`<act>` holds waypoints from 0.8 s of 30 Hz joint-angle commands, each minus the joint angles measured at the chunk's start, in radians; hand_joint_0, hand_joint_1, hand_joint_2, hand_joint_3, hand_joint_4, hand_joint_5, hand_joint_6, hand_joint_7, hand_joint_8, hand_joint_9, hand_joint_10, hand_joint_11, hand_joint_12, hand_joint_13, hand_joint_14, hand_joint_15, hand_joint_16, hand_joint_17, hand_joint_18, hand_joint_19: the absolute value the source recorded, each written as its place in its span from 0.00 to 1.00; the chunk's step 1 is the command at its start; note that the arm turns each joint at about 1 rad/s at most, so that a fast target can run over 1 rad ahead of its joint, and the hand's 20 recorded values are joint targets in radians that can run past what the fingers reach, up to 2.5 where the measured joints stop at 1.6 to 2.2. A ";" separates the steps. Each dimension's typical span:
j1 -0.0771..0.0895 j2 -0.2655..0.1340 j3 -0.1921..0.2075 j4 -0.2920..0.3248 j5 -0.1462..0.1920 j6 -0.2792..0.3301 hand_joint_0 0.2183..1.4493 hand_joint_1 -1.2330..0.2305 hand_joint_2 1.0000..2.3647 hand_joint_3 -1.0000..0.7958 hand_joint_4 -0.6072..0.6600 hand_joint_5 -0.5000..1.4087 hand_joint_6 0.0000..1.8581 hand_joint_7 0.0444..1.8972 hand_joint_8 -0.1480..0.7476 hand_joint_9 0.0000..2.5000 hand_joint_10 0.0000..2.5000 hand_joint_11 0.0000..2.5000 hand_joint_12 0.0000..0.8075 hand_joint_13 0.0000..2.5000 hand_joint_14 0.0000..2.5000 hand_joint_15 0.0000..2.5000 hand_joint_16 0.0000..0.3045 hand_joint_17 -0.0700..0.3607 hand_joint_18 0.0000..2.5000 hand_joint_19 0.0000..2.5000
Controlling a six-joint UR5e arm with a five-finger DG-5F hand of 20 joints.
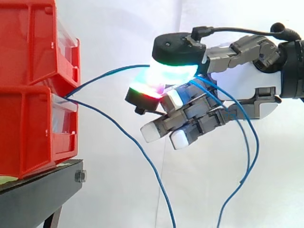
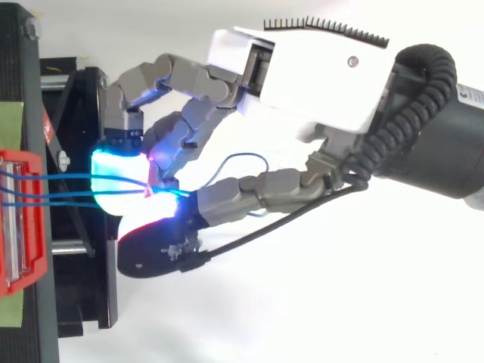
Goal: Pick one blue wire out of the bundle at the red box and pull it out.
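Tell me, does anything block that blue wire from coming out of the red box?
Nothing visible blocks it. The blue wire runs free from the red bins to the hand, pinched in its fingers. Other blue wires loop across the hand and might snag.

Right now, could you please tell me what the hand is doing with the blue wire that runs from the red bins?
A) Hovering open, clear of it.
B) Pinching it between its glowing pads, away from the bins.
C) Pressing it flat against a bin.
B: in the side view the hand has two glowing pads closed on the blue wire, which runs back to the gap between the red bins.
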 commanded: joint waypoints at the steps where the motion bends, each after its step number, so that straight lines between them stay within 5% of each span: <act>1: -0.001 -0.001 0.000 -0.004 0.000 0.001 0.38 0.21 0.00 0.28 0.69 0.15 0.49 0.54 0.58 0.33 0.01 0.35 0.57 0.29 0.01 0.17 0.20 0.48 0.33 0.20; 5: -0.001 0.001 0.000 0.000 0.000 0.000 0.25 0.33 0.00 0.28 0.70 0.16 0.47 0.56 0.62 0.37 0.01 0.33 0.60 0.30 0.01 0.17 0.21 0.49 0.33 0.23; 10: 0.000 -0.001 0.000 0.000 -0.002 0.000 0.27 0.44 0.00 0.28 0.71 0.18 0.46 0.60 0.63 0.42 0.01 0.33 0.60 0.32 0.01 0.18 0.21 0.49 0.35 0.24; 24: -0.001 0.001 0.000 0.001 0.000 0.000 0.33 0.31 0.01 0.43 0.71 0.18 0.48 0.65 0.65 0.44 0.01 0.35 0.59 0.35 0.01 0.18 0.20 0.48 0.37 0.24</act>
